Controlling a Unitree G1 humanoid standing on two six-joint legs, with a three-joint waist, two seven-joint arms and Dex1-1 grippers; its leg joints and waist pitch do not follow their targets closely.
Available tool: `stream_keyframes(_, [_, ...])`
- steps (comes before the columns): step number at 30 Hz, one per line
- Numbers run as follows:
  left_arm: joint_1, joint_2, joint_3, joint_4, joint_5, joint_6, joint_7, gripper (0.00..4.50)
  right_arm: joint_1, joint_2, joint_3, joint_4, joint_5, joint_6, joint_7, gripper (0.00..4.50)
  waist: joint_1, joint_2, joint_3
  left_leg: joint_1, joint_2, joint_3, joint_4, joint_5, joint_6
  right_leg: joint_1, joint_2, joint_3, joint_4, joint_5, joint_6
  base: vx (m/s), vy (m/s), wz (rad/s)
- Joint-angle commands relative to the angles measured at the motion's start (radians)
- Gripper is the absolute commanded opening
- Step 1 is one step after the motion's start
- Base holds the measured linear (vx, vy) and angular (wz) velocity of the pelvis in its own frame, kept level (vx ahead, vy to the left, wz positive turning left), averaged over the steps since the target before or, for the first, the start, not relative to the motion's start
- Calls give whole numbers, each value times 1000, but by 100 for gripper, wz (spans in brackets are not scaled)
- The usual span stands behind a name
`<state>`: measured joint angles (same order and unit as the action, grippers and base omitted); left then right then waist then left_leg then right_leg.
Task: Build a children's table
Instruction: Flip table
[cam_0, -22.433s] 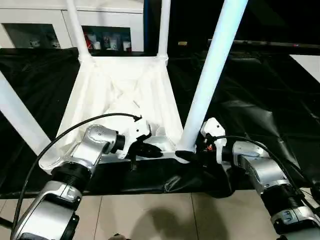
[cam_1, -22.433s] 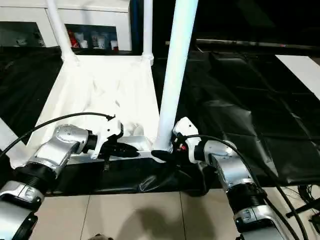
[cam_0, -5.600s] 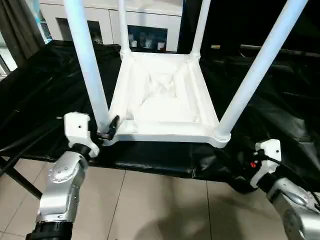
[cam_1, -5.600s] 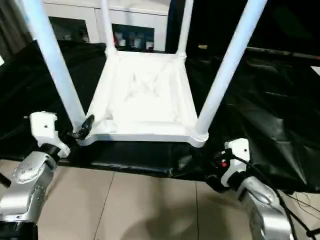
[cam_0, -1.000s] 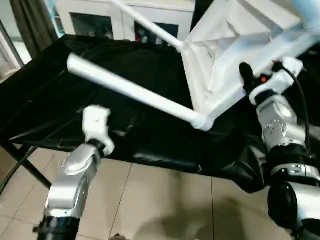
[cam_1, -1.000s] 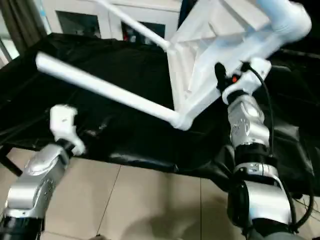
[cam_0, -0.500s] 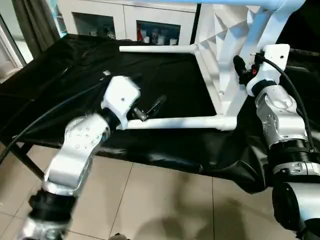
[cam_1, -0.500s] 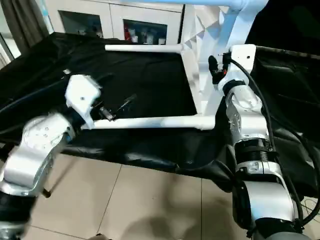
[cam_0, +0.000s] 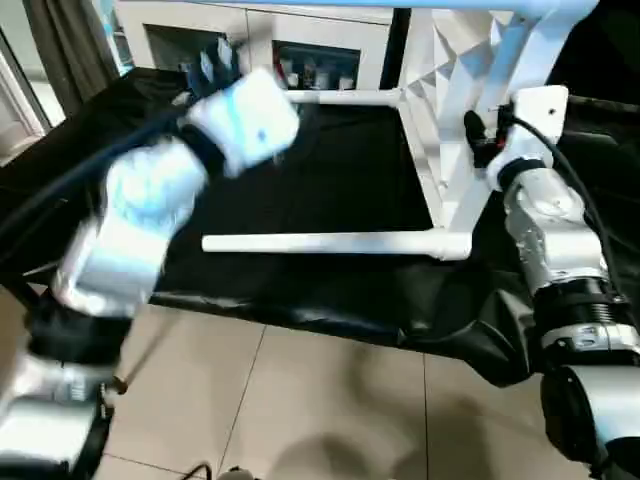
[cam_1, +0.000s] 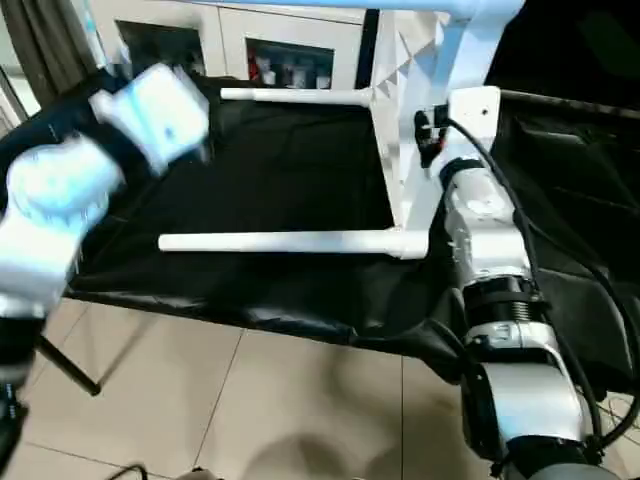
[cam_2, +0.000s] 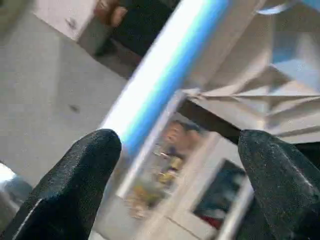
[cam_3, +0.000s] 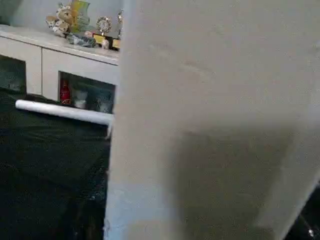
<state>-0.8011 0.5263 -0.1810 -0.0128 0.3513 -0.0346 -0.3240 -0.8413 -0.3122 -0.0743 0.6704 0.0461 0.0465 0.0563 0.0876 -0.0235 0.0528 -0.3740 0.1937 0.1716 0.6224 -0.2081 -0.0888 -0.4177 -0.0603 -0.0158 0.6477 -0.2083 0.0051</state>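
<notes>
The children's table stands tipped on its side, its white ribbed top (cam_0: 470, 60) upright at the right. One white leg (cam_0: 330, 242) lies level near the front edge and another leg (cam_0: 345, 97) lies level farther back. My right gripper (cam_0: 482, 135) is shut on the top's rim, which looms white right in front of the right wrist camera (cam_3: 210, 125). My left arm (cam_0: 235, 120) is raised high at the left, blurred, away from the legs. My left gripper (cam_2: 180, 145) is open, with a white leg (cam_2: 165, 75) passing beyond its fingertips, untouched.
A black sheet covers the work surface (cam_0: 300, 170), whose front edge drops to a tiled floor (cam_0: 300, 400). A white cabinet (cam_0: 300, 40) with shelves stands behind. A dark curtain (cam_0: 60, 50) hangs at the far left.
The table swung from tilted to standing on its side, held by my right gripper. My left arm came to the near leg, then swung up and away from it.
</notes>
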Motion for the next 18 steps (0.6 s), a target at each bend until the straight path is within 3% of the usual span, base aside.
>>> stream_keyframes(1, [-35, 4, -17, 28, 44, -43, 43, 437, -8, 9, 15, 28, -25, 12, -10, 286, -1, 6, -73, 7, 9, 3, -63, -25, -25, 67, -43, 27, -52, 99, -212, 0, 0, 0])
stream_keyframes(7, [-77, 25, -25, 94, 104, -62, 94, 437, -5, 21, 13, 19, -20, 13, -12, 335, -2, 5, -74, 8, 9, 2, -64, -35, -23, 65, -43, 27, -52, 98, -211, 0, 0, 0])
stream_keyframes(14, [-175, 35, -56, 288, 193, -117, 151, 437, -9, 26, 14, 19, -39, 6, -19, 401, 1, 5, -77, 8, 7, 1, -63, -9, -25, 67, -44, 28, -47, 139, -220, 0, 0, 0])
stream_keyframes(18, [-217, 26, -72, 354, 216, -121, 171, 437, -4, 31, 26, -8, -49, 18, -17, 405, 3, 6, -76, 8, 7, 1, -63, -9, -24, 68, -45, 28, -48, 151, -228, 0, 0, 0])
